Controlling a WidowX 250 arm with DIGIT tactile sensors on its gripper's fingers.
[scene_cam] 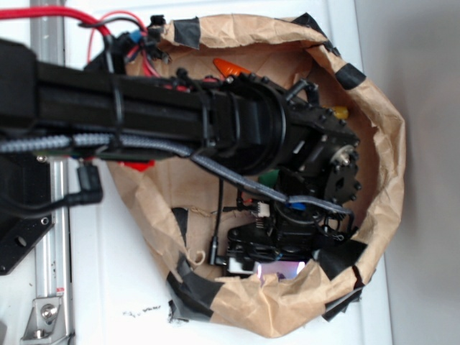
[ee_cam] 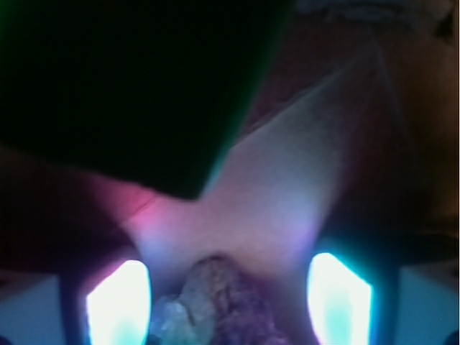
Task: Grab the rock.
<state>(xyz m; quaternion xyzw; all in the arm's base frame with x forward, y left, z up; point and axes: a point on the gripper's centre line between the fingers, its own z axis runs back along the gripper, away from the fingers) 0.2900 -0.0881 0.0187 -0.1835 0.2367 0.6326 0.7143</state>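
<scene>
Table (scene_cam: 136, 287): white surface under everything, bare at lower left and along the right edge.
Arm (scene_cam: 144, 115): black, long, reaching from the left edge across the frame; bundled with a braided cable and zip ties; wrist section bent down into the bag.
Bag (scene_cam: 374, 136): brown paper, crumpled, rolled open into a wide basin; rim patched with black tape at top, right and bottom; lying on the table.
Rail (scene_cam: 47, 237): grey metal, running vertically at left beside the arm base.
Wires (scene_cam: 79, 18): red, looping at upper left above the arm.
Gripper (scene_cam: 277, 269): black, inside the bag near the lower rim, lit with a pale violet glow; in the wrist view two glowing cyan-white pads (ee_cam: 118, 302) stand apart at left and right of the bottom edge; spread, not clamped on anything.
Orange piece (scene_cam: 230, 68): pointed, inside the bag near the top, partly hidden by the arm.
Yellow piece (scene_cam: 339, 112): small, at the bag's right inner wall, mostly hidden.
Green piece (scene_cam: 269, 177): small, just below the wrist, mostly hidden.
Rock (ee_cam: 215, 302): rough, mottled grey-purple, on the bag floor between the two pads, at bottom centre of the wrist view; contact with either pad cannot be told.
</scene>
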